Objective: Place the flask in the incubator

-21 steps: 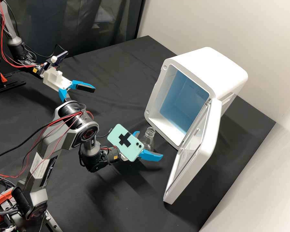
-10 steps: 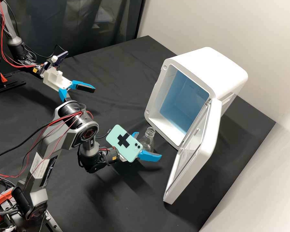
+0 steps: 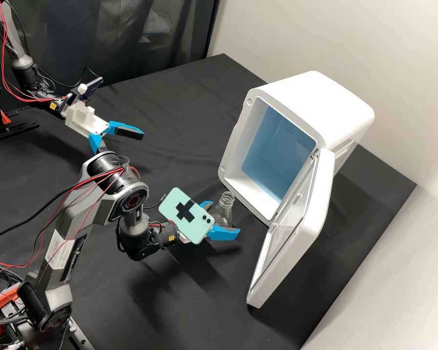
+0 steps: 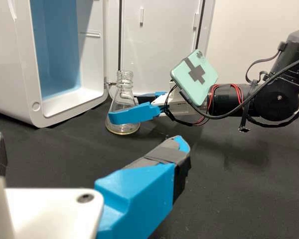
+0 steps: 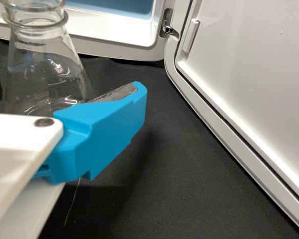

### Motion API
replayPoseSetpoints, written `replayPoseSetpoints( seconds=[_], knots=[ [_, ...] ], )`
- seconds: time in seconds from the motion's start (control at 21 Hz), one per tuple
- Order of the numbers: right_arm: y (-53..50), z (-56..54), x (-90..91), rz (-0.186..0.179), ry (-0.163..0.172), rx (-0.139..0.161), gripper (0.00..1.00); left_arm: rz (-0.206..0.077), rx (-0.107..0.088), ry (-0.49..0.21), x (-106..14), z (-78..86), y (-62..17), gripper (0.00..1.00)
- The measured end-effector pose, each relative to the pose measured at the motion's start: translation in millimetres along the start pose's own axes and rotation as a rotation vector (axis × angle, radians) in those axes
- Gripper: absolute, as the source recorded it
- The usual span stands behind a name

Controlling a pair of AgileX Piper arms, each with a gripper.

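the flask (image 3: 223, 210) is not in the incubator (image 3: 321, 104) yet: it stands upright on the bench (image 3: 180, 107), just outside the open mouth and left of the swung-out door (image 3: 297, 228). your right claw (image 3: 222, 218) has its fingers pinched in on the flask's body and looks to be gripping it. lifting, carrying in and setting down are all left. the left claw (image 3: 118, 140) hangs spread and empty, far left. since a second ago the right fingers have narrowed onto the glass, while the flask and left arm haven't moved.
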Motion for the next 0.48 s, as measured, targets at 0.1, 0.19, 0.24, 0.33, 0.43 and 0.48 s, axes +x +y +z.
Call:
replayPoseSetpoints(
  seconds=[0.1,0.19,0.24,0.33,0.43,0.48],
  knots=[
    [0.0,0.0,0.0,0.0,0.0,0.0,0.0,0.001,0.0,0.004,-0.2,-0.8,0.3,1.0],
    [0.0,0.0,0.0,0.0,0.0,0.0,0.0,0.003,-0.001,0.008,-0.5,-1.8,0.6,1.0],
    [0.0,0.0,0.0,0.0,0.0,0.0,0.0,0.003,-0.001,0.008,-0.5,-1.8,0.6,1.0],
    [0.0,0.0,0.0,0.0,0.0,0.0,0.0,0.003,-0.001,0.008,-0.5,-1.8,0.6,1.0],
    [0.0,0.0,0.0,0.0,0.0,0.0,0.0,0.003,-0.001,0.008,-0.5,-1.8,0.6,1.0],
    [0.0,0.0,0.0,0.0,0.0,0.0,0.0,0.003,-0.001,0.008,-0.5,-1.8,0.6,1.0]
  ],
)
